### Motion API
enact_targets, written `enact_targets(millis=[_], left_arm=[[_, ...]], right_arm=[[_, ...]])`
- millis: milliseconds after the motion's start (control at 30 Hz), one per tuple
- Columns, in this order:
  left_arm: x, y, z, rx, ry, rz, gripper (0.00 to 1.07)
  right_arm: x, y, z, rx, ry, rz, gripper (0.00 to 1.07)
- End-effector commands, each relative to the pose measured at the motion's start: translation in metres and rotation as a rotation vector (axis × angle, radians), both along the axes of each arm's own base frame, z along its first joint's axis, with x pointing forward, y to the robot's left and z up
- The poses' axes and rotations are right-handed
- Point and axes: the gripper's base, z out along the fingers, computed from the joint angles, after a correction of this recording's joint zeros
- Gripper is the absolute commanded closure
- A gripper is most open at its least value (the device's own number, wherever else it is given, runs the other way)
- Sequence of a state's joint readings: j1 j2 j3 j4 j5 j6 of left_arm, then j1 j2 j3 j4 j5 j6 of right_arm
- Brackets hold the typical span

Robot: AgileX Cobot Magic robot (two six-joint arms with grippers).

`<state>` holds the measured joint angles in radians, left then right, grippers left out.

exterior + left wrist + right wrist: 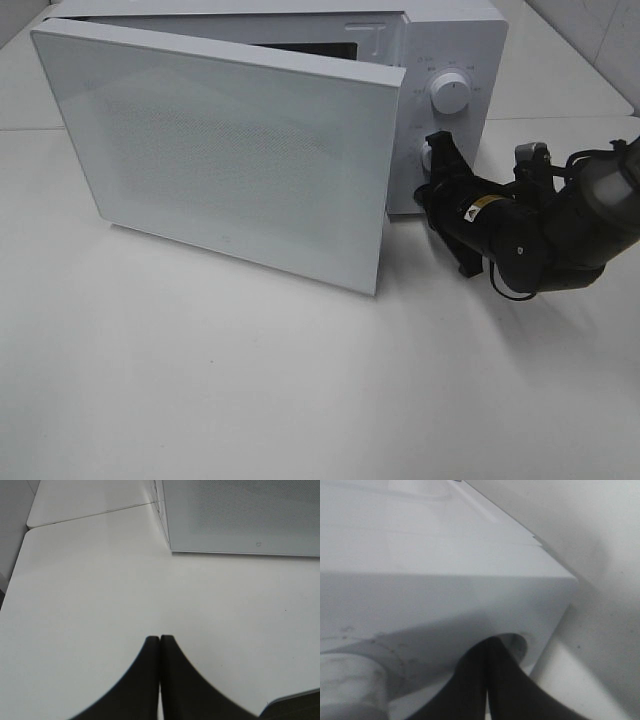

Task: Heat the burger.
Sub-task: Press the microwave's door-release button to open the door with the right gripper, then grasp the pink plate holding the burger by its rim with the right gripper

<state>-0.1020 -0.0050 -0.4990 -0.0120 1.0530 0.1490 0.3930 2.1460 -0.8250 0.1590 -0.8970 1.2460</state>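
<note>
Microwave [470, 60] cavity mostly hidden behind open door [230, 150]; lower knob [426, 160] partly covered by right gripper [440, 148].

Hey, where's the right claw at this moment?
In the high view the right claw is on the right, at the microwave's control panel, its shut tips at the lower knob, just below the bigger upper knob.

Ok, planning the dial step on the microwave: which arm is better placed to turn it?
Right, probably. The right tool is shut at the lower knob; the left tool hangs shut over the table, facing the open door.
</note>
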Motion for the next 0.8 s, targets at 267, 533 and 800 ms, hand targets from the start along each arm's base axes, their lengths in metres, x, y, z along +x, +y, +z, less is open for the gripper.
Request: enact_targets(millis=[267,533,800], left_arm=[[-0.002,0.000,0.001,-0.013,-0.031,0.006,1.06],[-0.002,0.000,0.001,-0.013,-0.031,0.006,1.06],[-0.002,0.000,0.001,-0.013,-0.031,0.006,1.06]], right_arm=[[0.014,0.000,0.049,0.075,-0.268,-0.021,1.07],[-0.012,-0.007,0.048,-0.056,-0.201,0.048,1.07],[-0.045,-0.012,0.047,-0.319,-0.182,0.252,1.07]])
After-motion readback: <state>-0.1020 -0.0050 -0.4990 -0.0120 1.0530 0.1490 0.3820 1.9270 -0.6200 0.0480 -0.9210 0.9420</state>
